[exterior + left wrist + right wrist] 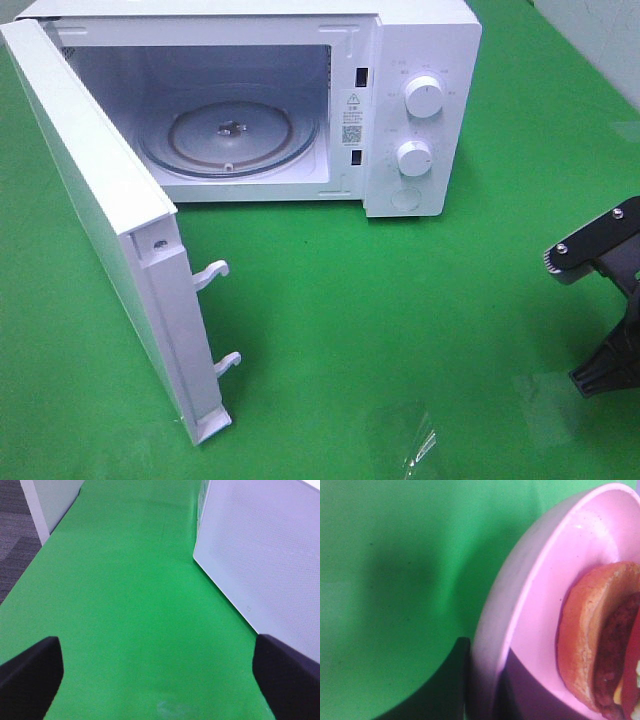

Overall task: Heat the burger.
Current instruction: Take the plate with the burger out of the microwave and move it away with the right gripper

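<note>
burger [600, 650] on plate [540, 605], microwave [420, 110] behind

Microwave [300, 100] cavity open at upper centre of overhead frame, only the glass turntable [228, 138] on its floor. Swung-out door [100, 230] blocks left side, latch hooks [212, 272] jutting right. Green cloth [400, 330] free centre and lower right; right arm [605, 290] at right edge.
</note>
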Robot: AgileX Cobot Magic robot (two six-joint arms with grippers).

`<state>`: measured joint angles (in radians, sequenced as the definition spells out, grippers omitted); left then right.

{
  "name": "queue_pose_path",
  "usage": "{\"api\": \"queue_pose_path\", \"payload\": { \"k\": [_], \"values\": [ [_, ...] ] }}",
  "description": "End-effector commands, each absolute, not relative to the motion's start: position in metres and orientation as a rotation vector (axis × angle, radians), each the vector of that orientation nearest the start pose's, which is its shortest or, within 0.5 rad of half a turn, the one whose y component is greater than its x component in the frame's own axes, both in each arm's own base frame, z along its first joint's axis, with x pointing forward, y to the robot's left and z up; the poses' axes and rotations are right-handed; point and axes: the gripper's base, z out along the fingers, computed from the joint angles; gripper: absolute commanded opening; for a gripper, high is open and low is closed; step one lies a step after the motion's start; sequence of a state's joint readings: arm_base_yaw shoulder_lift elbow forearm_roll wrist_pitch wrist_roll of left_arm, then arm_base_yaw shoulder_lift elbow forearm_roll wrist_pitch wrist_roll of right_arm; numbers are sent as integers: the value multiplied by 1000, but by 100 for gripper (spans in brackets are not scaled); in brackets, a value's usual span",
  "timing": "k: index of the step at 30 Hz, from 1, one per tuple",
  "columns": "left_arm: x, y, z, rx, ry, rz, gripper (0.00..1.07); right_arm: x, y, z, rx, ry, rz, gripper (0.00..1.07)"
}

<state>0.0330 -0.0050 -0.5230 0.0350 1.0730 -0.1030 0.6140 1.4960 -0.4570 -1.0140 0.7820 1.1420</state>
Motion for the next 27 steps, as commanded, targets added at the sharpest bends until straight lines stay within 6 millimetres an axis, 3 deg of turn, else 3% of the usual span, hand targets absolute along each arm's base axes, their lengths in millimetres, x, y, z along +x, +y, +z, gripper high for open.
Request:
{"api": "queue_pose_path", "payload": {
  "k": [1,16,20,22,25,26,27],
  "values": [
    [-11,2,282,-141,2006,-5,94,198,58,138,-408,2590,-794,0],
    [-11,2,282,-141,2006,-5,94,205,58,95,-392,2733,-714,4],
    [-11,2,282,-141,2006,-5,94,204,61,93,-329,2753,-658,14],
    [-11,2,282,-141,2006,-5,94,203,61,96,-286,2769,-657,30],
    [-11,2,282,-141,2006,-5,94,203,61,97,-278,2773,-652,35],
    [-11,2,282,-141,2006,-5,94,202,61,102,-278,2768,-632,45],
    [-11,2,282,-141,2006,-5,94,202,61,102,-278,2768,-632,45]
  ]
}}
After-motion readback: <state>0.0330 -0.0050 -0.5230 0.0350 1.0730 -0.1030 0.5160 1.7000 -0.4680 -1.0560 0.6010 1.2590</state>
